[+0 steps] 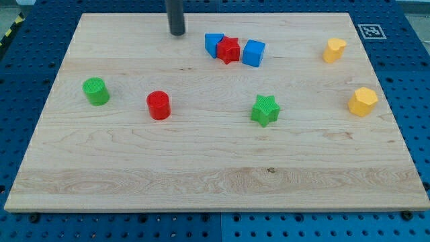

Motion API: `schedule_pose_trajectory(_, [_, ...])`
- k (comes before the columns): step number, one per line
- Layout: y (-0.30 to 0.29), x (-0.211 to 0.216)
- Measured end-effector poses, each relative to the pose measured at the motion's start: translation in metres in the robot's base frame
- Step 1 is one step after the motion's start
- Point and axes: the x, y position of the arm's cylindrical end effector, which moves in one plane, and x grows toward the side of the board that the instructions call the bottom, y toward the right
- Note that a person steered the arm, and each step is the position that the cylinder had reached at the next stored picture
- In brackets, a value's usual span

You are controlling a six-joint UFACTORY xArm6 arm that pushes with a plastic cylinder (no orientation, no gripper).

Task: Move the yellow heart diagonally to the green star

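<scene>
The yellow heart (pixel 333 50) lies near the view's top right of the wooden board. The green star (pixel 265 110) sits right of the board's middle, down and to the left of the heart. My tip (pixel 177 31) is at the top of the board, left of centre, far left of the heart and up-left of the star. It touches no block.
A blue block (pixel 213 44), a red star (pixel 229 50) and a blue cube (pixel 253 53) huddle together right of my tip. A yellow hexagon (pixel 363 101) is at the right edge, a red cylinder (pixel 158 105) and a green cylinder (pixel 96 91) on the left.
</scene>
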Motion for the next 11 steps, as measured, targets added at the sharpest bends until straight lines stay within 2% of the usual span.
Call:
schedule_pose_trajectory(1, [0.034, 0.022])
schedule_pose_trajectory(2, [0.045, 0.051])
schedule_pose_trajectory(3, [0.045, 0.053])
schedule_pose_trajectory(4, [0.046, 0.020])
schedule_pose_trajectory(5, [0.099, -0.002])
schedule_pose_trajectory(6, [0.208, -0.002])
schedule_pose_trajectory(7, [0.316, 0.006])
schedule_pose_trajectory(8, [0.384, 0.045])
schedule_pose_trajectory(9, [0.379, 0.082])
schedule_pose_trajectory(11, [0.230, 0.071])
